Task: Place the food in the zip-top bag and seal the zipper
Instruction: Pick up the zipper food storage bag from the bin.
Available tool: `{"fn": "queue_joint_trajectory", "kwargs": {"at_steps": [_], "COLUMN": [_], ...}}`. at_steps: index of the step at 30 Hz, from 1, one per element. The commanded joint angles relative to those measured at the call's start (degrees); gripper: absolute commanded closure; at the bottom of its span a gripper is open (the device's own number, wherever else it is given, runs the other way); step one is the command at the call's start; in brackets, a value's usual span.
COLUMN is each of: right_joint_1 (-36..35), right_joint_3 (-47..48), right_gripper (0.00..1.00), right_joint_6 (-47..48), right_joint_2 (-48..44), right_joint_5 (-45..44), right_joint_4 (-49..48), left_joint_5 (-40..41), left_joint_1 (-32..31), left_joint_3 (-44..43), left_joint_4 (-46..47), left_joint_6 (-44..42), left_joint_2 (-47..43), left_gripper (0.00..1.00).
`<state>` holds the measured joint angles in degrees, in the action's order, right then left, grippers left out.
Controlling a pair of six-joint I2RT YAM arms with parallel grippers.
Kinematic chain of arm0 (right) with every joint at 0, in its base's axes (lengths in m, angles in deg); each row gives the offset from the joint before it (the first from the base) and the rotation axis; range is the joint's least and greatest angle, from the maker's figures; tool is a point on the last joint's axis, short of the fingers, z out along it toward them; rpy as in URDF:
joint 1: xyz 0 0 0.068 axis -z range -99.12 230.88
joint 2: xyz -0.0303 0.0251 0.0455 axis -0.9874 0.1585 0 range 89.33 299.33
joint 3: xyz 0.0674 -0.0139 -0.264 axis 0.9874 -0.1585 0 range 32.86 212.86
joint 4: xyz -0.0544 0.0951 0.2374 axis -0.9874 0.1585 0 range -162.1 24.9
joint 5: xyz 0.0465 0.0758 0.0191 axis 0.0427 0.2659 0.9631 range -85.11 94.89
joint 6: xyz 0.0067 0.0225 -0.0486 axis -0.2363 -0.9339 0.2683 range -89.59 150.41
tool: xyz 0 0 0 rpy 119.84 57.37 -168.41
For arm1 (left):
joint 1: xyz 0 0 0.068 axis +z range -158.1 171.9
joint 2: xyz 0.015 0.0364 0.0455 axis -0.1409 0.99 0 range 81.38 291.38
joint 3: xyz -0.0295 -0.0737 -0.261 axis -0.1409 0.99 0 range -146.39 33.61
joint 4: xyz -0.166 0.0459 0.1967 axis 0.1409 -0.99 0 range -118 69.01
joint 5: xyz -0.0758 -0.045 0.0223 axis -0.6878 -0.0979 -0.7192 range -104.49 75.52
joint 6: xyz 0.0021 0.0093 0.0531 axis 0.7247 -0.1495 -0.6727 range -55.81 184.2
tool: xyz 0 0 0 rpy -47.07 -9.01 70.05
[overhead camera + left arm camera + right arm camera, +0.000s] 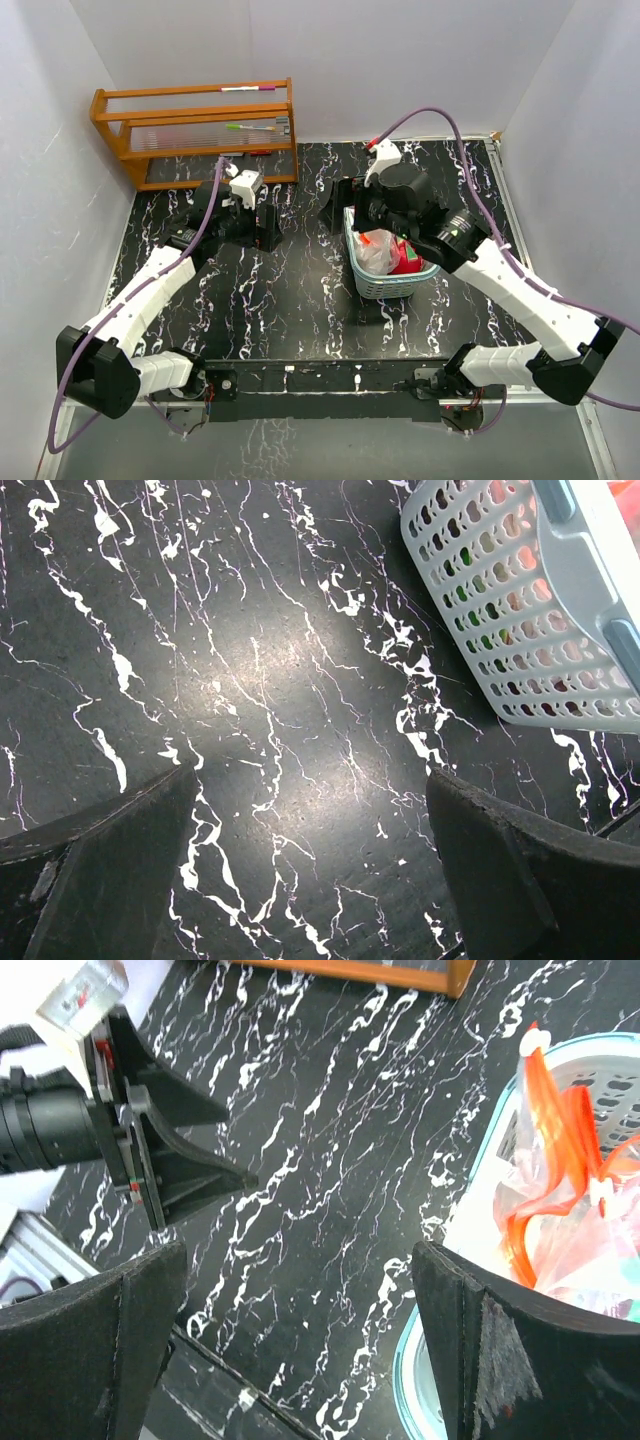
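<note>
Nearest the bases, the black marbled table lies bare between the two arms; just beyond, the left gripper hangs over that bare top with its jaws wide apart and nothing between them; the right gripper stands equally wide and empty, beside the far left corner of the basket, which sits right of centre. The zip-top bag is crumpled inside that pale teal lattice basket, lying over the food, of which only a red patch shows from above; how many pieces lie under it I cannot tell. The bag is clear, wrinkled film, with its zipper a red-orange strip that loops up above the rim. I judge the film to be very light, limp and slippery, likely to bunch or slide out of a pinch; the strip looks the stiffest part, so a grip on it near one end should lift the mouth out cleanly. The glossy toy pieces probably weigh little and may squirt from the pads, so each wants a hold across its middle. Farthest off, a wooden rack stands against the back wall.
</note>
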<state>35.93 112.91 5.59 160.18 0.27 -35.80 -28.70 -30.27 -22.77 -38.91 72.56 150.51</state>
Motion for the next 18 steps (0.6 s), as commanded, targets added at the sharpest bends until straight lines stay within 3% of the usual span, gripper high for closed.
{"fn": "queue_joint_trajectory", "kwargs": {"at_steps": [1,6,13,18], "right_joint_1": [-0.23,-0.22,-0.19,-0.23], "right_joint_3": [1.89,-4.00,2.79,2.75], "right_gripper": [0.02,0.01,0.16,0.16], "right_joint_6": [-2.70,4.59,5.78,4.96], "right_joint_2": [-4.76,-10.45,1.12,7.34], "right_joint_5": [-6.21,-7.62,-21.37,-27.98], "right_joint_4": [-3.61,-11.31,3.07,5.42], "left_joint_5": [-1.41,-1.92,-2.12,-2.99], "left_joint_1": [-0.24,-0.23,-0.29,-0.28], "left_joint_3": [-2.15,-1.44,0.30,1.47], "left_joint_4": [-1.30,-0.69,0.08,0.82], "left_joint_6": [0.65,0.98,1.34,2.11], "left_joint_2": [-1.89,-2.89,-3.99,-4.72], "left_gripper": [0.03,0.03,0.03,0.03]}}
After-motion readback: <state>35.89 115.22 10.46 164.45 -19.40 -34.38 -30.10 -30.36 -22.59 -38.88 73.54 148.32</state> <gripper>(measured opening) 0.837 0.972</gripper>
